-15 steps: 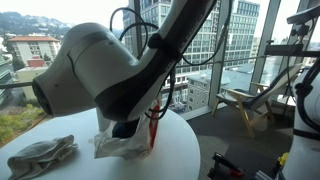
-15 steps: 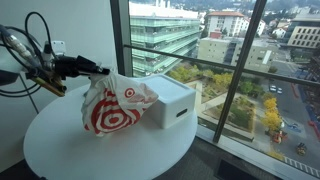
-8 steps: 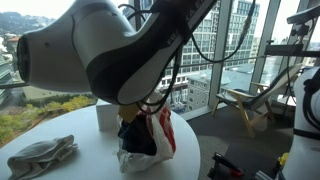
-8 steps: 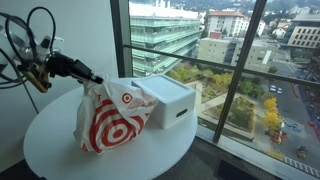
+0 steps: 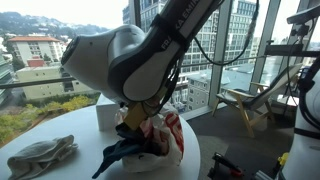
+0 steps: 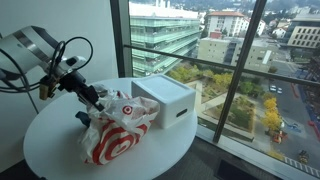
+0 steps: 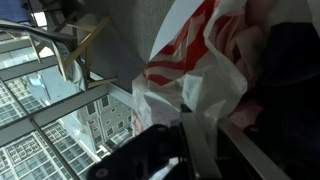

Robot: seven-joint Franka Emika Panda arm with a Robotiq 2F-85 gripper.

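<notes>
A round white desk (image 6: 50, 155) stands beside floor-to-ceiling windows (image 6: 240, 70), a white wall (image 6: 75, 20) behind; daylight, city buildings outside.

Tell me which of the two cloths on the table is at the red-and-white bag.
The dark blue cloth, spilling from the red-and-white bag. The pale grey cloth lies alone on the table, apart from the bag.

Cannot resolve fingers (image 7: 140, 162) in wrist view: dark, blurred, cropped at bottom edge. Cannot confirm grip on bag (image 7: 185, 85), itself cropped at top and right edges. Note white box (image 5: 105, 116) mostly hidden behind arm (image 5: 100, 55) in an exterior view; desk (image 5: 75, 130) cropped there at lower and left edges.
</notes>
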